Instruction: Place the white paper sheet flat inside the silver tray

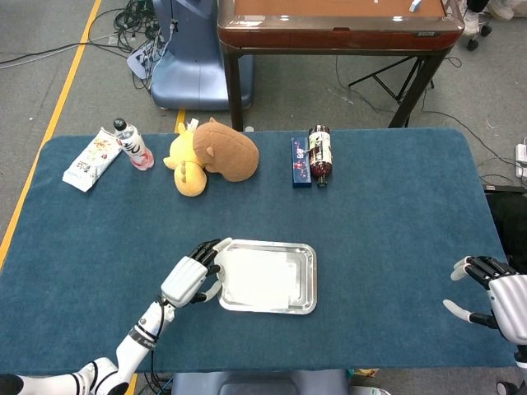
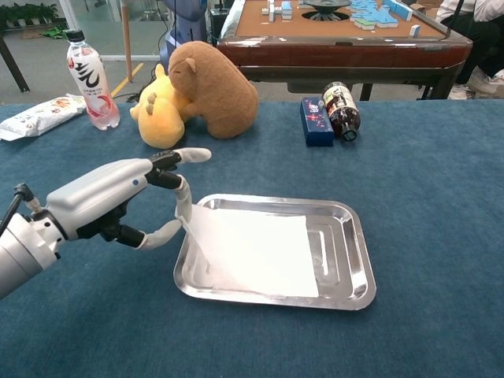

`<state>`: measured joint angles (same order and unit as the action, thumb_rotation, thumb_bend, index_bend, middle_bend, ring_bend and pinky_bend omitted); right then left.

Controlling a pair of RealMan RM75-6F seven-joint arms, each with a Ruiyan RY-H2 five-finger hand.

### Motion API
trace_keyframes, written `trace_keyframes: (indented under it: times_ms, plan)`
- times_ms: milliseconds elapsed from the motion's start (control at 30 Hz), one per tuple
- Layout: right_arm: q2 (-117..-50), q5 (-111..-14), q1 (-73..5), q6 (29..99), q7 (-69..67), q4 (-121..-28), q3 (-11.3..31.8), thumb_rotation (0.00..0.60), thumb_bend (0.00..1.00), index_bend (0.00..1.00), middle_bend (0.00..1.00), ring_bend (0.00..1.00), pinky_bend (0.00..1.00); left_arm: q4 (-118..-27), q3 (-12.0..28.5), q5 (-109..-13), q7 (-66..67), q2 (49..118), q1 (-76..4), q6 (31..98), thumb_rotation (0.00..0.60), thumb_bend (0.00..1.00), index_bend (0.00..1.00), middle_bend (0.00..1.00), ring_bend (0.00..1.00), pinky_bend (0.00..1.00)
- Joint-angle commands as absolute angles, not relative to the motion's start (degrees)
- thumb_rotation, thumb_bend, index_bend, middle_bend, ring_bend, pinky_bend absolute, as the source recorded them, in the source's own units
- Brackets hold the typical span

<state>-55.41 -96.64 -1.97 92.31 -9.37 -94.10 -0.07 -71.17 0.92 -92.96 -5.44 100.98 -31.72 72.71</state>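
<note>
The silver tray (image 1: 310, 280) (image 2: 355, 260) sits near the middle of the table. The white paper sheet (image 1: 260, 276) (image 2: 256, 250) lies inside it, nearly flat and covering the tray's left and middle part. Its left edge is still raised against the tray's left wall. My left hand (image 1: 191, 281) (image 2: 118, 198) is just left of the tray and pinches that raised edge between thumb and a finger. My right hand (image 1: 494, 295) hovers at the table's front right corner with fingers apart and nothing in it. The chest view does not show it.
Along the far side lie a snack packet (image 1: 90, 160), a water bottle (image 1: 132, 144) (image 2: 91, 77), a brown and yellow plush toy (image 1: 216, 153) (image 2: 206, 91), a small blue box (image 1: 300, 161) (image 2: 316, 120) and a dark bottle on its side (image 1: 320, 154) (image 2: 342, 109).
</note>
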Motion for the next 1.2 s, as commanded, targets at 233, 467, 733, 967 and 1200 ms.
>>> trace_keyframes:
  times_ms: [233, 467, 733, 967, 1200]
  plan:
    - [-55.55, -96.79, -1.95, 92.44, -9.61, -94.00, 0.02, 0.600, 0.06, 0.50, 0.43, 0.34, 0.47, -71.82, 0.35, -93.63, -4.12, 101.00, -32.04, 72.04, 0.600, 0.44, 0.55, 0.05, 0.00, 0.08]
    - [-55.67, -96.72, -2.04, 92.36, -9.83, -93.87, 0.16, 0.600, 0.06, 0.50, 0.43, 0.34, 0.47, -72.14, 0.71, -93.47, -3.22, 101.08, -32.16, 71.95, 0.600, 0.43, 0.36, 0.05, 0.00, 0.08]
    - [-55.64, -96.94, -1.91, 92.75, -10.17, -93.78, 0.20, 0.600, 0.06, 0.50, 0.43, 0.34, 0.47, -72.85, 1.07, -92.41, -1.39, 101.27, -32.38, 70.64, 0.600, 0.29, 0.27, 0.05, 0.00, 0.08]
    - [-55.60, -97.32, -1.67, 93.39, -10.38, -93.76, 0.18, 0.600, 0.06, 0.50, 0.43, 0.34, 0.47, -73.06, 1.24, -92.15, -0.29, 101.67, -32.71, 69.91, 0.600, 0.23, 0.25, 0.05, 0.00, 0.08]
    - [-55.60, -97.43, -1.68, 93.36, -10.45, -93.70, 0.15, 0.600, 0.06, 0.50, 0.43, 0.34, 0.47, -73.12, 2.13, -91.23, 1.19, 102.13, -33.31, 68.91, 0.600, 0.23, 0.25, 0.05, 0.00, 0.08]
